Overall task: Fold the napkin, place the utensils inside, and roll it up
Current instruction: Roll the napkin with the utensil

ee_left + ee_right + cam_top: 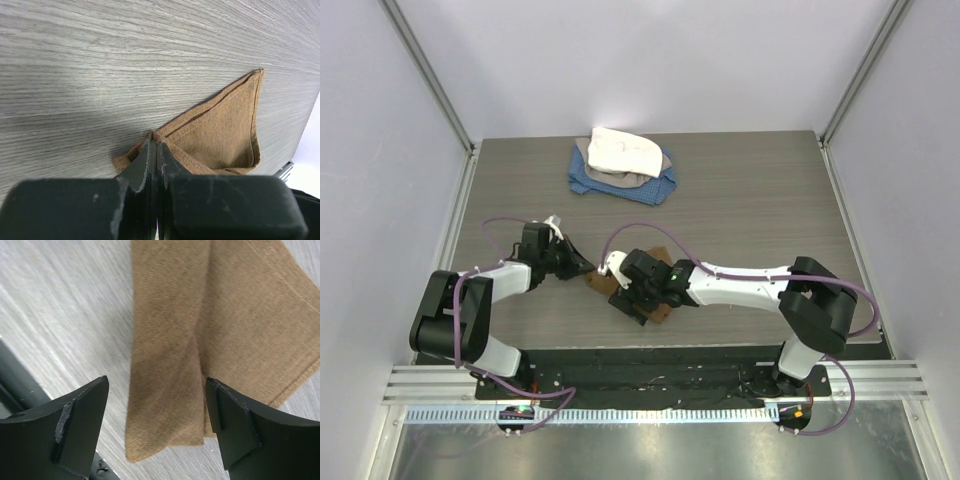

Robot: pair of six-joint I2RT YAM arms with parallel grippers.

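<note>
The tan-brown napkin (596, 281) lies folded near the table's front edge, mostly under my two grippers. My left gripper (582, 265) is shut, and its tips (155, 144) pinch a corner of the napkin (225, 130), where the cloth rises in a small peak. The right gripper (636, 296) hovers low over the napkin's other end with its jaws wide. In the right wrist view a narrow folded flap of the napkin (170, 365) lies between the open fingers (156, 390), touching neither. The utensils are out of view.
A white cloth (620, 150) lies heaped on a blue cloth (655, 188) at the back of the table. The dark front rail (15, 380) runs close to the napkin's near end. Walls stand on both sides.
</note>
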